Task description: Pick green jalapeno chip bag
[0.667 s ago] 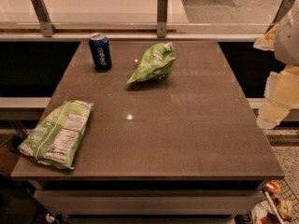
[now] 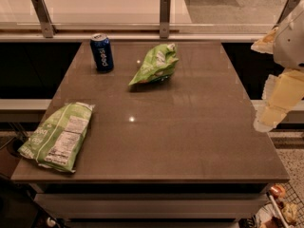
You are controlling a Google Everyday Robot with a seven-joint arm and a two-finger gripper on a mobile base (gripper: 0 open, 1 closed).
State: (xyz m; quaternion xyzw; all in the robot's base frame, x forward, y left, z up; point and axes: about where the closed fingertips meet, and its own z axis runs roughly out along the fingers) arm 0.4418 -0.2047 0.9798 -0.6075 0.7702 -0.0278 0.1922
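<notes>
One green jalapeno chip bag (image 2: 58,137) lies left, far from right-edge tool (image 2: 271,108).

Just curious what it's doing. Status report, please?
Claw beyond right edge of table, touching nothing. Green jalapeno chip bag flat at front-left corner, untouched. Soda can and smaller green bag sit farther back, not between.

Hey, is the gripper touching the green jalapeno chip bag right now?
Apart. The camera view shows the gripper beyond the right edge of the table, while the green jalapeno chip bag lies at its front-left corner, tabletop between them.
</notes>
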